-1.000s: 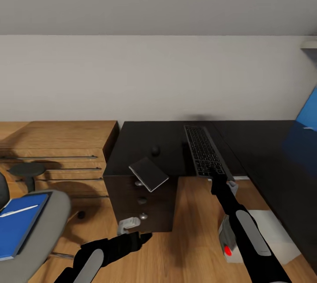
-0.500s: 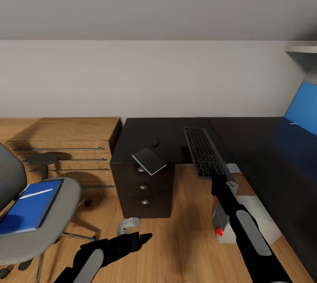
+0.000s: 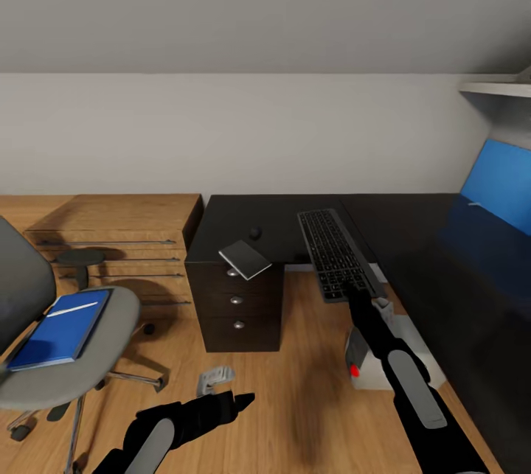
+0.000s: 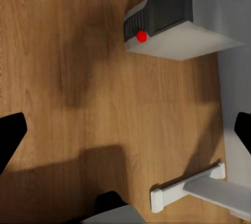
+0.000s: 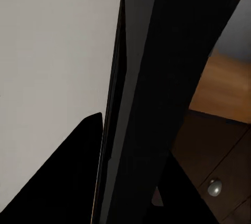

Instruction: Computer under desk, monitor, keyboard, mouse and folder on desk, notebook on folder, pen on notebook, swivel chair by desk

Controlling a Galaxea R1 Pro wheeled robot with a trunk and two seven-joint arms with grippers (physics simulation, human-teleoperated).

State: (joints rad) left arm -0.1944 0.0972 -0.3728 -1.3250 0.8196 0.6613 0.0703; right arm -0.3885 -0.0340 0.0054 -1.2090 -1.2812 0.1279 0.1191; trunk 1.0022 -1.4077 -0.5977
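Wood plank floor in front of the desk (image 3: 413, 220) is mostly bare, so decent room to roll. No readable writing anywhere. Right gripper (image 3: 352, 291) is clamped on the near end of the keyboard (image 3: 332, 251), which overhangs the desk edge. Left gripper (image 3: 240, 402) hangs spread wide over the floor. Notebook (image 3: 245, 259) pokes off the drawer corner; folder (image 3: 63, 326) sits on the swivel chair (image 3: 88, 378).

folder (image 3: 63, 328) on swivel chair (image 3: 44, 356) | chair left of desk (image 3: 280, 220) | notebook (image 3: 245, 259) on desk
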